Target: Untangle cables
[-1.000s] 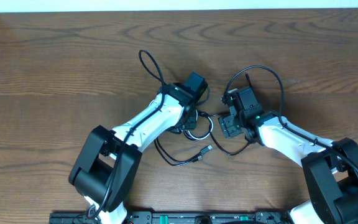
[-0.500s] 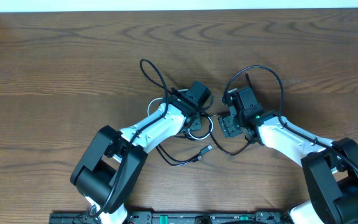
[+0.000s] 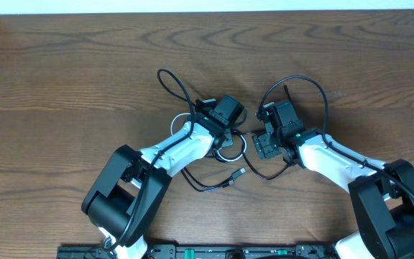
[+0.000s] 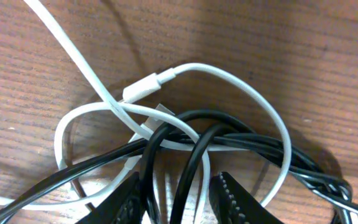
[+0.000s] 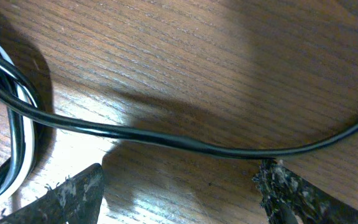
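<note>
The black cable (image 3: 322, 92) and the white cable (image 3: 231, 154) lie knotted together at the table's middle. The black loops at the upper left and upper right are the arms' own cables, and a plug end (image 3: 239, 173) lies below the knot. My left gripper (image 3: 226, 135) is over the knot. In the left wrist view its open jaws (image 4: 179, 202) straddle two strands of the black cable (image 4: 188, 115) and one of the white cable (image 4: 241, 81), whose white plug (image 4: 143, 89) lies just ahead. My right gripper (image 3: 266, 146) is wide open (image 5: 179, 193) and empty, with the black cable (image 5: 166, 142) running across just beyond its fingertips.
The brown wooden table (image 3: 63, 79) carries nothing else. A pale wall edge (image 3: 192, 6) runs along the far side. The two arms' white links reach in from the near edge and nearly meet at the knot.
My left gripper has moved a little right and down onto the knot, and the black loop at the upper left shifted slightly. The right arm has not moved.
</note>
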`<state>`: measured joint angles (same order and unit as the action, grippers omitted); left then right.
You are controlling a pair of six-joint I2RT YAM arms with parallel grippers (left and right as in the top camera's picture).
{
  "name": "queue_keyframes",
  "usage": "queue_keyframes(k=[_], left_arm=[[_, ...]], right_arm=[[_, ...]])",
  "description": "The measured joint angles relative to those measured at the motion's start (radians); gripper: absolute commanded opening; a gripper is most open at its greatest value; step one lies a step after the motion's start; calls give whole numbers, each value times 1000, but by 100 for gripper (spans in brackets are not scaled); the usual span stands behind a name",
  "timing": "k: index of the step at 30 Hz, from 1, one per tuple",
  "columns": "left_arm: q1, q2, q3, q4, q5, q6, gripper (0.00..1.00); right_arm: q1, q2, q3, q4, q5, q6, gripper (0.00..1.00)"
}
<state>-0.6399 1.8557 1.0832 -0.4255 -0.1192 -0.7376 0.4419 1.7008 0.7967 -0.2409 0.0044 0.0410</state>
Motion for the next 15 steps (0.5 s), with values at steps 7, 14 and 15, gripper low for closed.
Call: queue_keyframes(k=[7, 14, 15], left_arm=[[0, 13, -5, 39, 0, -5, 36], [-3, 35, -2, 68, -34, -19, 23], [-3, 37, -1, 68, -39, -22, 10]], right_arm=[[0, 0, 0, 0, 0, 0, 77], [0, 0, 0, 0, 0, 0, 76], [0, 0, 0, 0, 0, 0, 75]])
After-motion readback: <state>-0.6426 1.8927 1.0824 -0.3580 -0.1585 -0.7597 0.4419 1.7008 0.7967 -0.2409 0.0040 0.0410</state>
